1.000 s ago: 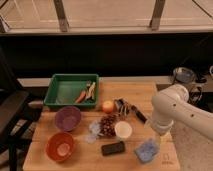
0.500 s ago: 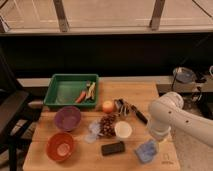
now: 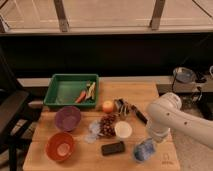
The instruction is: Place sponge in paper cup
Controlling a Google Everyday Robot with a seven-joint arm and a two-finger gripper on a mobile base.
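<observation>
The pale blue sponge [image 3: 144, 150] lies on the wooden table [image 3: 45, 125] near its front right edge. The small white paper cup [image 3: 123, 129] stands upright just left of and behind it, with a cream-white inside. My white arm reaches in from the right, and the gripper [image 3: 151, 140] hangs right over the sponge's far right edge, mostly hidden by the wrist.
A green tray [image 3: 62, 91] with vegetables stands at the back left. A purple bowl [image 3: 67, 118] and an orange bowl [image 3: 60, 146] are at the left. An orange fruit [image 3: 108, 106], grapes [image 3: 106, 125], dark utensils [image 3: 131, 110] and a black phone-like block [image 3: 113, 148] surround the cup.
My arm has swung down and left, bringing the gripper lower over the sponge. The sponge has shifted slightly; the cup has not moved.
</observation>
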